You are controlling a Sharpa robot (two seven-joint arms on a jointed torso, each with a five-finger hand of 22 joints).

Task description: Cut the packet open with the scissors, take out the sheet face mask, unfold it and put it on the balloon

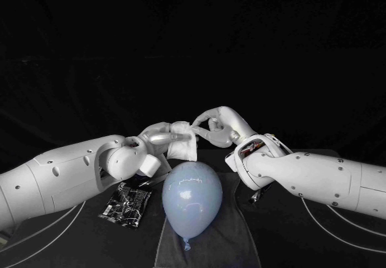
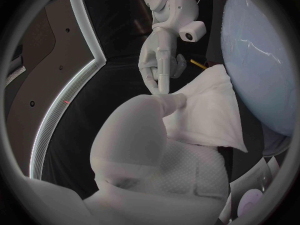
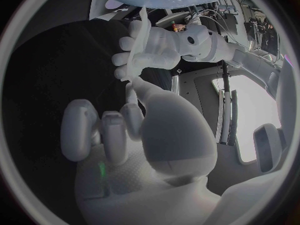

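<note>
From my station I saw the balloon (image 1: pixel 192 192) lying on a dark cloth (image 1: pixel 241 245) in the middle of the tabletop (image 1: pixel 88 240). Its long axis ran straight away from the robot, with the knotted neck pointing back toward the robot and the rounded end pointing away. The black foil packet (image 1: pixel 126 205) lay flat on the tabletop just beside the balloon, on the robot's left, with its long side roughly parallel to the balloon. The sheet mask (image 1: pixel 183 142) was out of the packet and off the tabletop, held up over the balloon's far end. It was still folded into a white wad that hung with its longer side roughly up and down. The left robot hand (image 1: pixel 165 139) had its fingers wrapped around the mask's side and gripped it. The right robot hand (image 1: pixel 216 125) reached in from the other side, its thumb and one finger closed in a ring that pinched the mask's upper corner while the other fingers curled behind. The two robot hands were nearly touching at that top edge.
</note>
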